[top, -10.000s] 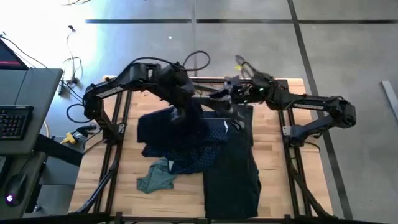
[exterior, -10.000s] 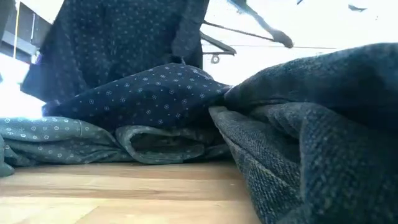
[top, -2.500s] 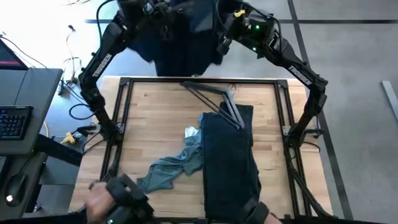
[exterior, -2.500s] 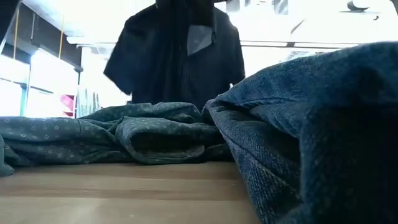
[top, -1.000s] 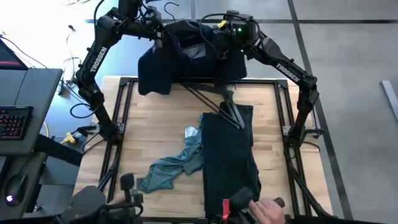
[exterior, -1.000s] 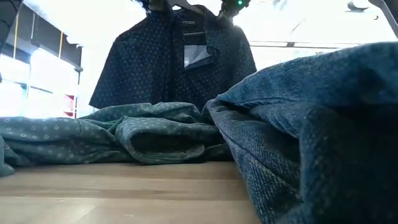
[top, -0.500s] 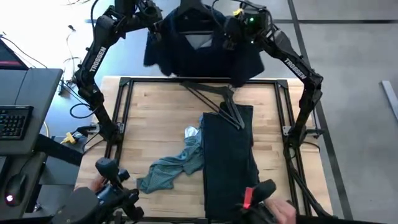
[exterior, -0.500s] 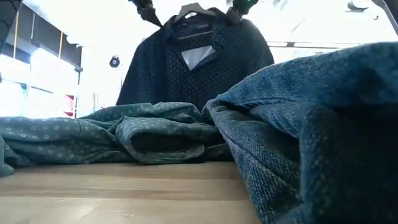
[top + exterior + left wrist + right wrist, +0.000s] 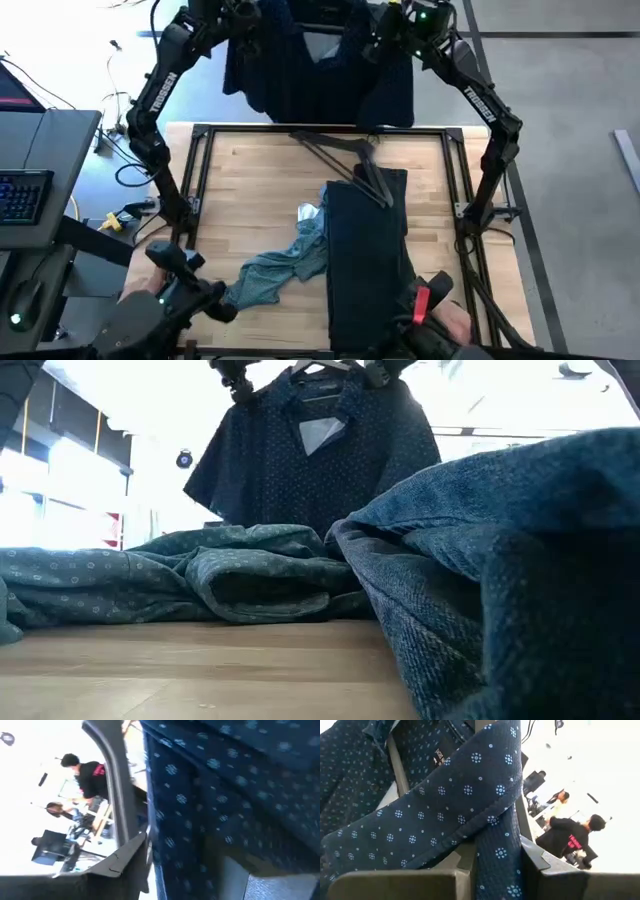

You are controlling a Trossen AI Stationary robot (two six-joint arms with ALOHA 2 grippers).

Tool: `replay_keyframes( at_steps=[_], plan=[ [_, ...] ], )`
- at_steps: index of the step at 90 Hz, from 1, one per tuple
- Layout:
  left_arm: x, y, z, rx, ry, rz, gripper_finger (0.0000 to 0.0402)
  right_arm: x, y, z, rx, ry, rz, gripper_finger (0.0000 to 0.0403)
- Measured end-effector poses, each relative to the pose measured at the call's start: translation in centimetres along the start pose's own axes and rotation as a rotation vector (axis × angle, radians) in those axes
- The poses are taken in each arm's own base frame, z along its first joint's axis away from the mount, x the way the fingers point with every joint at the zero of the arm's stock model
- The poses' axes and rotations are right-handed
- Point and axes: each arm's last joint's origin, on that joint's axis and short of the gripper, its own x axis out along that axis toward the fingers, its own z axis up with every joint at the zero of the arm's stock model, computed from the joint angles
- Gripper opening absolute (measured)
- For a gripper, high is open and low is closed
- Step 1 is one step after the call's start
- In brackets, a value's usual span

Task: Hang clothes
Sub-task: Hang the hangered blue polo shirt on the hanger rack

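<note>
The navy finely dotted shirt (image 9: 318, 75) hangs in the air beyond the table's far edge, on a hanger (image 9: 318, 369) that shows at its collar. It is spread between my two raised grippers. My left gripper (image 9: 241, 22) is shut on one shoulder and my right gripper (image 9: 393, 30) on the other. The black trouser-like piece (image 9: 370, 262) lies flat on the table's right half. The teal shirt (image 9: 272, 272) lies crumpled beside it, toward the near left. My left gripper has the shirt's shoulder (image 9: 246, 396) on the side toward the table's left, coming at it from above. The cloth (image 9: 190, 810) runs along one dark finger (image 9: 118, 805); the second finger shows on the cloth's other side. The shirt hangs below, clear of the table. My right gripper pinches a fold of the shirt's other shoulder (image 9: 492, 837) between its two fingers (image 9: 547, 866), from above. A grey arm of the hanger (image 9: 396, 766) runs beside that fold. The cloth hangs freely below the fingers, clear of the table.
Thin dark grey hangers (image 9: 345, 160) lie on the wood near the far edge, partly on the trousers' top. A black metal frame (image 9: 200, 180) rims the table. A person's hands with hand controllers (image 9: 185, 290) show at the near edge. People stand in the room behind.
Both grippers have gone up and toward the far edge, carrying the navy shirt with them. The shirt has risen off the table's far rail. It now hangs higher and spreads wider between the two holds.
</note>
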Motion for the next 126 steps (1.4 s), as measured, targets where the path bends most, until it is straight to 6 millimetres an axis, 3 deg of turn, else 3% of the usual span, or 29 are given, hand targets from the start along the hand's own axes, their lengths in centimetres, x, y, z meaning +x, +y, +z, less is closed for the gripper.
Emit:
replay_keyframes(
  at_steps=[17, 49, 54, 69, 85, 99, 126],
  plan=[
    [1.5, -0.3, 0.0, -0.017, 0.001, 0.025, 0.0055, 0.2, 0.1, 0.0, -0.028, -0.007, 0.0, 0.0058],
    [2.3, 1.1, -0.3, -0.042, -0.063, 0.141, 0.0055, 0.4, -0.1, 0.1, 0.05, 0.018, -0.072, 0.006],
    [2.9, 1.1, -0.5, -0.045, -0.065, 0.151, 0.0055, 0.4, -0.2, 0.1, 0.094, 0.043, -0.116, 0.0084],
    [4.4, 1.7, -1.4, -0.057, -0.055, 0.232, 0.0055, -0.1, -0.6, -0.2, 0.314, 0.14, -0.251, 0.0213],
    [6.4, 1.9, -3.1, -0.029, -0.03, 0.244, 0.0055, -0.9, 0.1, -0.6, 0.415, 0.266, -0.245, 0.0311],
    [7.9, 1.7, -4.1, 0.017, -0.016, 0.246, 0.0055, -1.4, 1.3, -0.7, 0.48, 0.324, -0.167, 0.0336],
    [9.9, 1.9, -5.2, -0.051, -0.008, 0.344, 0.0055, -1.9, 3.7, 0.0, 0.569, 0.377, -0.025, 0.0327]
  ],
)
